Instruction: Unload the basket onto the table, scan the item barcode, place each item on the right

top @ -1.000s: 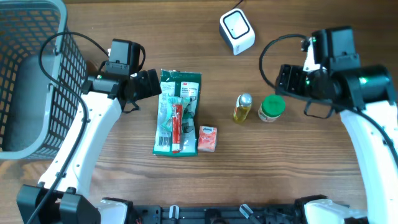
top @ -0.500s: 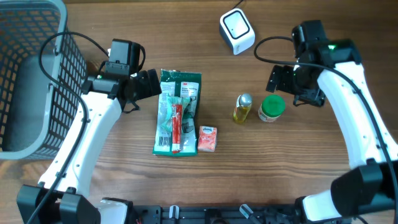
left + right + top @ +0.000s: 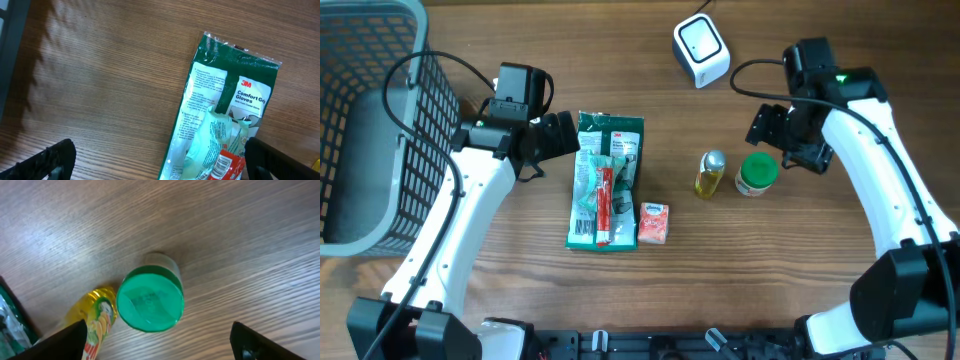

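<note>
The small jar with a round green lid [image 3: 757,173] stands upright on the brown wooden table [image 3: 770,285], right of centre in the overhead frame. In the right wrist view its lid sits in the middle of the picture. The right gripper [image 3: 159,342] hangs above it with its 2 black fingers spread wide, one at the lower left corner of that view and one at the lower right. Nothing lies between them and they do not touch the jar. Just left of the jar stands a small yellow bottle with a silver cap [image 3: 710,173]; whether the 2 touch I cannot tell. The white box-shaped barcode scanner [image 3: 701,49] sits at the upper centre of the overhead frame, well apart from the jar, with its cable running off the top edge. Left of centre lies a flat green 3M glove packet [image 3: 617,128], its long side running up and down the frame. On it rest a pale green plastic pouch [image 3: 212,132] and a red-and-white tube [image 3: 603,205]. A small pink-and-white carton [image 3: 654,222] lies just beside the packet's lower right corner. The left gripper [image 3: 157,152] hovers near the packet's upper left corner, its 2 fingers wide apart and empty. A grey wire basket [image 3: 360,50] fills the upper left corner of the overhead frame.
</note>
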You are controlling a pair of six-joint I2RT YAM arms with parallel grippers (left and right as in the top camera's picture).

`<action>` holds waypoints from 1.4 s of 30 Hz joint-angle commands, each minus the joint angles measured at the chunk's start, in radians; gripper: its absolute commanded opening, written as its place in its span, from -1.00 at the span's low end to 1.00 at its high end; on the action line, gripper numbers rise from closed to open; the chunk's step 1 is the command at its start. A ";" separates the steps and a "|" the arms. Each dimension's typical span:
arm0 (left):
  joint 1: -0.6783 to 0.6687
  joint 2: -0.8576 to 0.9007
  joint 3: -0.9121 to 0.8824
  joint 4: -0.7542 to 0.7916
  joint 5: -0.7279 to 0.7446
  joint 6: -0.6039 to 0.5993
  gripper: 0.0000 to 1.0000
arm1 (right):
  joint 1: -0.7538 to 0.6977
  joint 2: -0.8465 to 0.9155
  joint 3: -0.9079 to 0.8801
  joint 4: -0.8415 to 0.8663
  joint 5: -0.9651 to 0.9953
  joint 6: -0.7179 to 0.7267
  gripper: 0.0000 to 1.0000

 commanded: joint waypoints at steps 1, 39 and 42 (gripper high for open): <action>0.005 -0.008 0.016 -0.001 -0.009 0.012 1.00 | -0.006 0.010 -0.047 0.042 -0.046 0.069 0.79; 0.005 -0.008 0.016 -0.001 -0.009 0.012 1.00 | -0.003 0.012 -0.273 0.241 -0.006 0.044 0.04; 0.005 -0.008 0.016 -0.001 -0.009 0.012 1.00 | -0.003 0.012 -0.273 0.241 0.032 -0.051 0.03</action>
